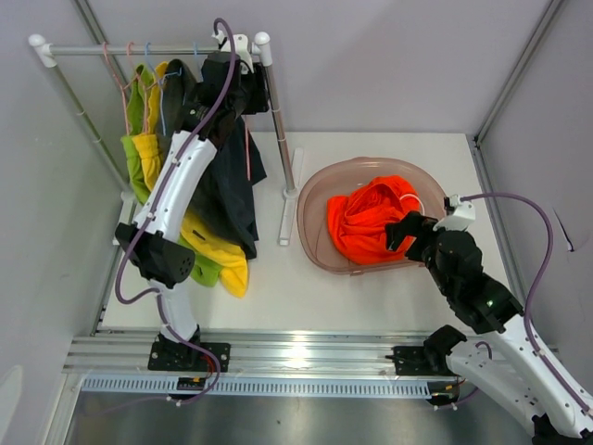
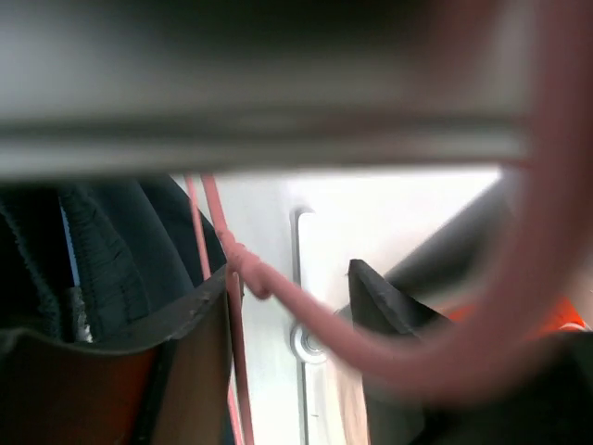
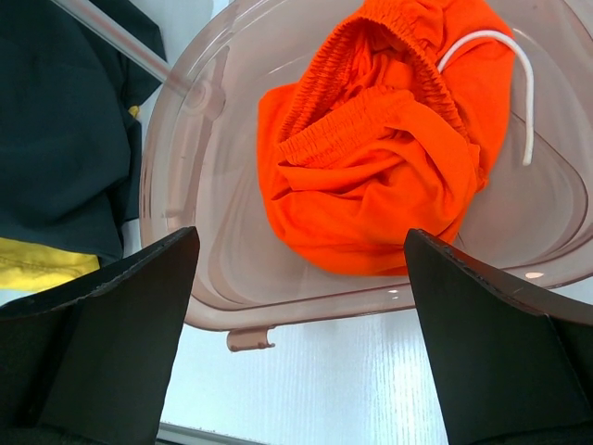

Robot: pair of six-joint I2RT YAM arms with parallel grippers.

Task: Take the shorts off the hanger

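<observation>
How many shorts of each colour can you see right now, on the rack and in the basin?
Orange shorts: 1, in the basin
Yellow shorts: 1, on the rack
Lime green shorts: 1, on the rack
Dark shorts: 2, on the rack, hard to separate
Total: 5

**Rack, basin and counter**

A white counter (image 1: pixel 371 297) carries a translucent pinkish basin (image 1: pixel 310 199) on its right half. Just left of the basin stands a clothes rack, its metal post (image 1: pixel 283 148) rising to a horizontal bar (image 1: pixel 157 50). An aluminium rail (image 1: pixel 306 357) runs along the counter's near edge.
</observation>
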